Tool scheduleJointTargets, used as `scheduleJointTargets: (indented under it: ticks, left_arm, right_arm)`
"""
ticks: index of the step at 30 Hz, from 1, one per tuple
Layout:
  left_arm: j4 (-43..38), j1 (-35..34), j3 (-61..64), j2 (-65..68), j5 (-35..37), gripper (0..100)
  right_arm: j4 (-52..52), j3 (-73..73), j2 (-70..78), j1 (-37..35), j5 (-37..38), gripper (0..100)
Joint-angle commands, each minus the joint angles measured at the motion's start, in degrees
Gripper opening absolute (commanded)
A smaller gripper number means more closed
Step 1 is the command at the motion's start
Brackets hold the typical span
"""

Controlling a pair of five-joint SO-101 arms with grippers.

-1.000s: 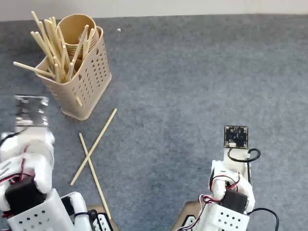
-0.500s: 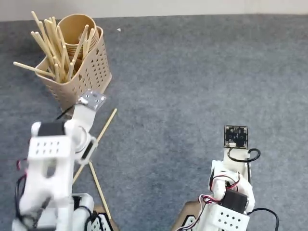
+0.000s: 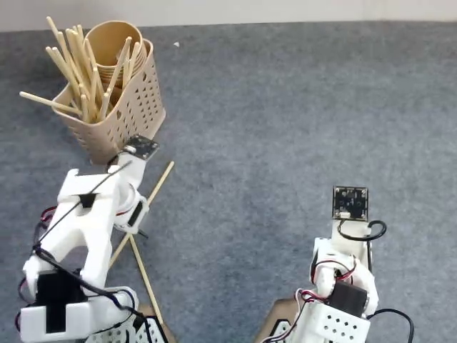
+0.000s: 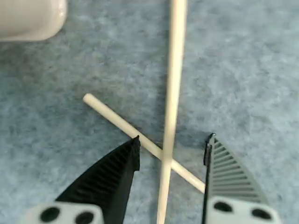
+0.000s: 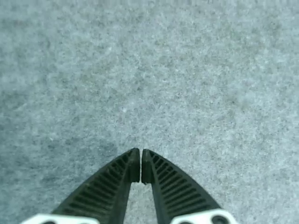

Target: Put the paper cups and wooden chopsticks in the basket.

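Two wooden chopsticks (image 3: 156, 187) lie crossed on the grey carpet in front of the beige perforated basket (image 3: 132, 118). The basket holds stacked paper cups (image 3: 114, 46) and several chopsticks. My left arm (image 3: 93, 214) is stretched over the crossing. In the left wrist view my left gripper (image 4: 172, 142) is open, its fingers on either side of the crossing of one chopstick (image 4: 173, 84) and the other chopstick (image 4: 117, 120). The basket's corner (image 4: 30, 18) shows at the edge of that view. My right gripper (image 5: 140, 156) is shut on nothing over bare carpet, at the lower right in the high view.
The right arm (image 3: 346, 250) stands at the table's front right. Grey carpet (image 3: 300, 107) spreads across the middle and right. A pale strip runs along the far edge.
My left arm swung from the left edge in over the crossed chopsticks and came down low above their crossing. The right arm stayed where it was.
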Motion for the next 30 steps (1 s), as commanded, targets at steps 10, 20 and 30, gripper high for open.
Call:
scheduleJointTargets:
  ticks: [10,20,30]
  left_arm:
    - [-1.6,-3.3,-1.0,5.1,0.3,22]
    - [-1.2,0.2,-2.7,5.1,0.4,0]
    - [11.3,12.7,-26.2,4.4,0.7,0]
  right_arm:
    - [-1.0,4.2,-0.4,-0.5,0.9,2.7]
    - [-0.9,4.2,-0.4,-0.5,0.9,2.7]
    - [-0.9,4.2,-0.4,-0.5,0.9,2.7]
